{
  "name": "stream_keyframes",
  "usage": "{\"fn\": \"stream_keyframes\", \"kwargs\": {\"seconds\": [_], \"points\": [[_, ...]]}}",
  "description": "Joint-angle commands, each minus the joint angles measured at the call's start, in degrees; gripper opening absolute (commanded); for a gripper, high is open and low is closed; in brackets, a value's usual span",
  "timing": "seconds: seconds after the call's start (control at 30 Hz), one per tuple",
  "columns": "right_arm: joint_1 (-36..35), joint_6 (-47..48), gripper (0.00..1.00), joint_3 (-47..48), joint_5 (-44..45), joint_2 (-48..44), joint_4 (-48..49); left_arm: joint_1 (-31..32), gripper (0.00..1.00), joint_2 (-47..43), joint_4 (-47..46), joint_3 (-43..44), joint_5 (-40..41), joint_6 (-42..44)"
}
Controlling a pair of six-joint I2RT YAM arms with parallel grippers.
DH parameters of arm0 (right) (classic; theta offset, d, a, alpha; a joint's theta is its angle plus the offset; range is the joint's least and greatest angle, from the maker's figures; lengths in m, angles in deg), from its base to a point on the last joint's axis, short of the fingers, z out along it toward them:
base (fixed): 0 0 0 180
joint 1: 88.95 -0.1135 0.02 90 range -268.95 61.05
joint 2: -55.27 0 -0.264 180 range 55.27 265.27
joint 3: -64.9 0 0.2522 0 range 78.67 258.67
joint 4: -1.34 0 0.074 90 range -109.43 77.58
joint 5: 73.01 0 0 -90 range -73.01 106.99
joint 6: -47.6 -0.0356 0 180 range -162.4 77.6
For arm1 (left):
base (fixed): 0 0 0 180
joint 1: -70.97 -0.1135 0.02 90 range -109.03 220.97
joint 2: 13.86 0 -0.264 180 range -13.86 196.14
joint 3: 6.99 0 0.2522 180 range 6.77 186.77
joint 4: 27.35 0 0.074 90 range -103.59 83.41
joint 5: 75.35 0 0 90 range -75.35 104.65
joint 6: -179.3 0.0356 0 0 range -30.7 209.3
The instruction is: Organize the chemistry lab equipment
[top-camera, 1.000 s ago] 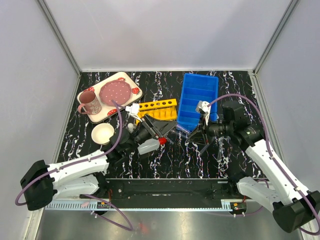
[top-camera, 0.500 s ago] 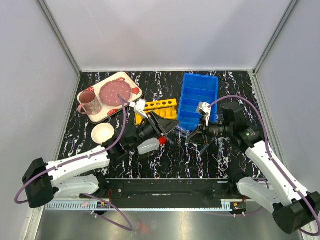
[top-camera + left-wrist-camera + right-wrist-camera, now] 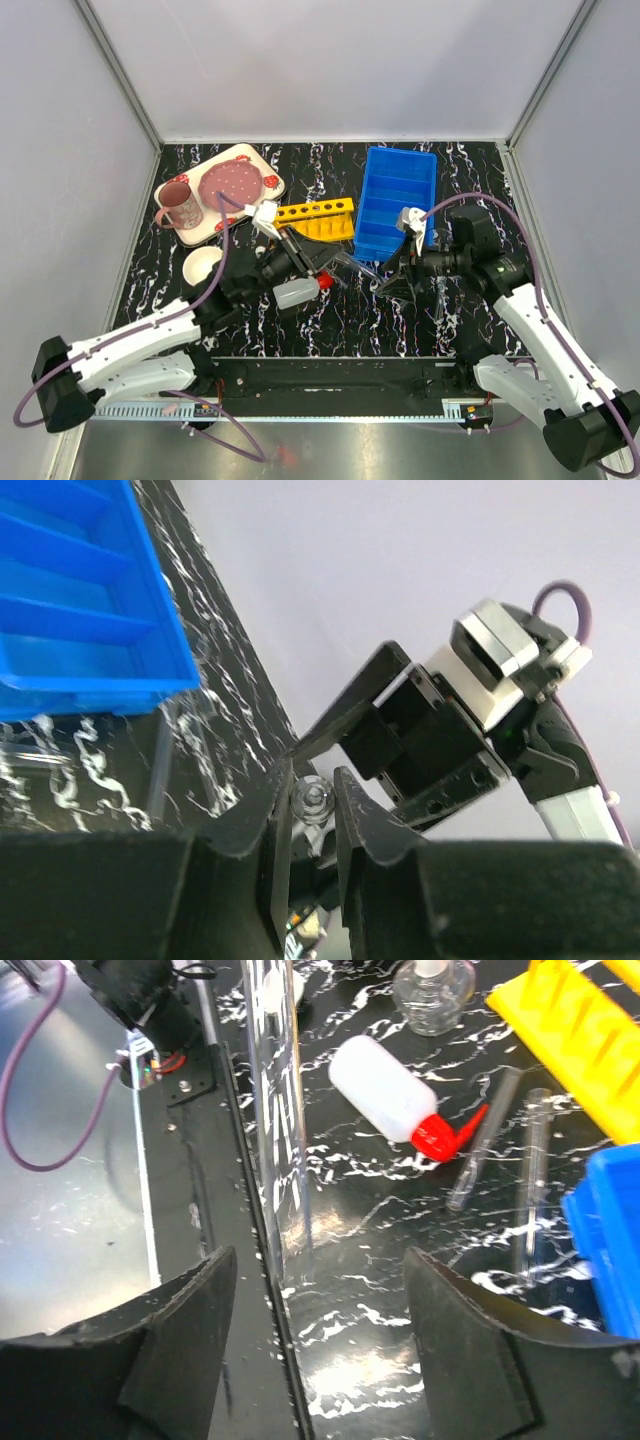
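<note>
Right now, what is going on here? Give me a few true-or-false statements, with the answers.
1. The left gripper grips a test tube. True.
2. The right gripper is shut. False: it is open wide.
3. The bottle stands upright. False: it lies on its side.
4. The mug sits on the tray. True.
5. The rack is inside the bin. False: it lies beside the bin.

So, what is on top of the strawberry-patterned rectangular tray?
A pink mug stands at its left end and a round pink plate lies beside it. The left arm's purple cable crosses the tray's near edge, covering a small part.
</note>
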Motion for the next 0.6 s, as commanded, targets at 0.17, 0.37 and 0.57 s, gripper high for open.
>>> {"fn": "stream_keyframes", "kwargs": {"seconds": [0.17, 0.37, 0.57], "points": [[10.7, 13.2, 0.83, 10.0, 5.6, -2.1, -11.9, -22.1, 0.16, -8.4, 20.0, 3.0, -4.4, 14.9], [16.7, 11.1, 0.88, 10.2, 8.8, -3.2, -12.3, -33.1, 0.16, -1.1, 23.7, 7.5, -7.5, 26.3], [18.9, 10.4, 0.93, 11.6, 12.8, -2.7, -13.3, -34.2, 0.16, 8.9, 26.1, 15.2, -5.1, 33.3]]}}
